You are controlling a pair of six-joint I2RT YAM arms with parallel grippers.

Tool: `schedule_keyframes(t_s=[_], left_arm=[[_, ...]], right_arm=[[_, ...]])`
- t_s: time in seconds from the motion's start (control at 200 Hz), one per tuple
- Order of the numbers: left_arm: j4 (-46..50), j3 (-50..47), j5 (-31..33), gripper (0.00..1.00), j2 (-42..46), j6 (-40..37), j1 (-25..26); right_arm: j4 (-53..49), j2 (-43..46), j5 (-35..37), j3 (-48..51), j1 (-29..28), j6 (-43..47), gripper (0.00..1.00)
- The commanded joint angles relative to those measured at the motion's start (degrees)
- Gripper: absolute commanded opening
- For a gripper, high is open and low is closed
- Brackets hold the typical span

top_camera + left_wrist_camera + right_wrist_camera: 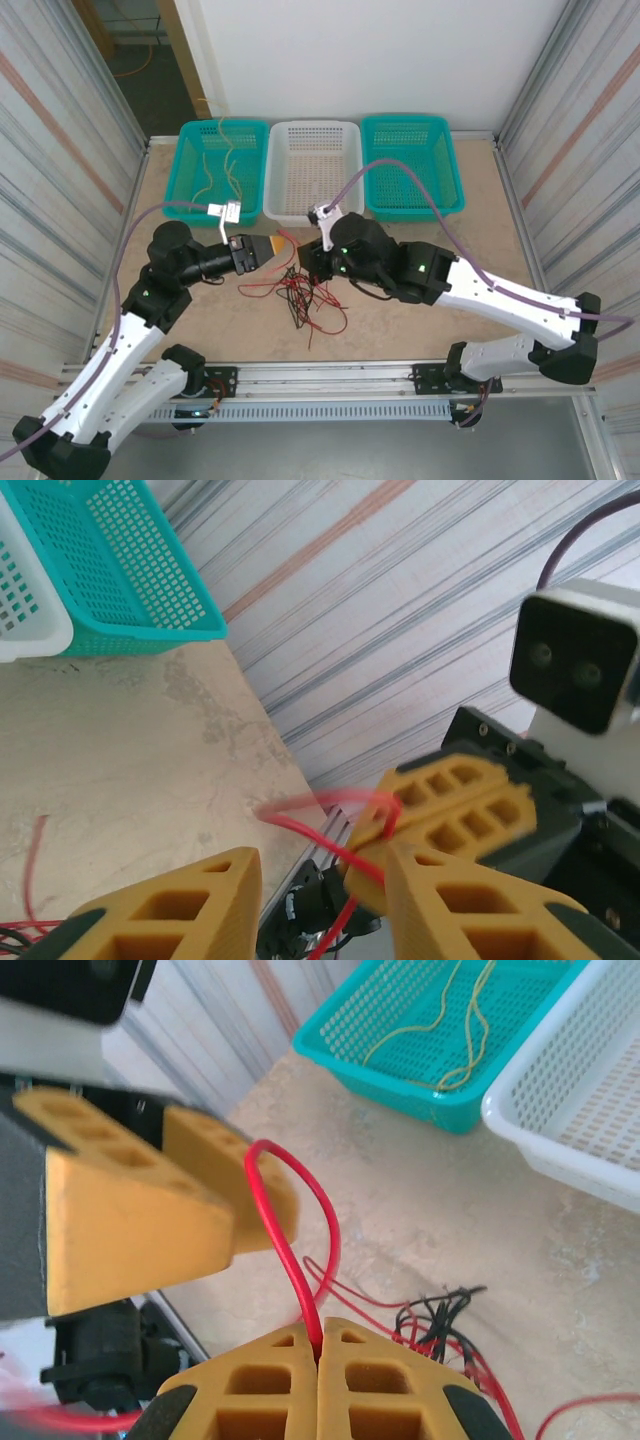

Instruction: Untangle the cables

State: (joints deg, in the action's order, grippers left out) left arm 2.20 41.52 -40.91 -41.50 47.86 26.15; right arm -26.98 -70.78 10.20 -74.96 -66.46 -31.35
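Observation:
The cables lie as a red and black tangle (312, 295) on the table between the two arms. My right gripper (320, 1345) is shut on a red cable (290, 1250) that loops up from its tips and back down to the black knot (435, 1315). My left gripper (320, 905) faces it with its jaws apart. The same red cable (310, 832) runs through the gap between them, touching neither finger. The right gripper's fingers (455, 800) sit just beyond, pinching that strand. In the top view the left gripper (283, 247) and right gripper (305, 262) nearly meet above the tangle.
Three baskets line the far edge: a teal basket (222, 160) holding yellow cables (440, 1030), a white basket (315, 170) and another teal basket (410, 165). Corrugated walls close both sides. The aluminium rail (330, 378) runs along the near edge.

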Motion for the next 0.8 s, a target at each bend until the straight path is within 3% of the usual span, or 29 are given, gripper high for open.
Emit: schedule_keyframes(t_s=[0.0,0.326,0.566,0.797], left_arm=[[1.7,-0.2,0.1,0.37,1.0,-1.0,0.0],[4.3,2.3,0.0,0.39,1.8,-2.3,-0.5],[-9.8,-0.9,-5.5,0.43,1.6,6.9,-2.2],[-13.5,-1.8,-6.5,0.46,1.7,8.7,-2.1]], right_arm=[[5.7,4.5,-2.4,0.3,2.6,-2.0,0.00],[6.1,7.1,-4.4,2.1,4.0,-3.3,0.00],[7.1,8.5,-5.8,5.2,3.7,-4.5,0.00],[8.3,7.5,-8.5,4.1,3.7,-4.0,0.00]])
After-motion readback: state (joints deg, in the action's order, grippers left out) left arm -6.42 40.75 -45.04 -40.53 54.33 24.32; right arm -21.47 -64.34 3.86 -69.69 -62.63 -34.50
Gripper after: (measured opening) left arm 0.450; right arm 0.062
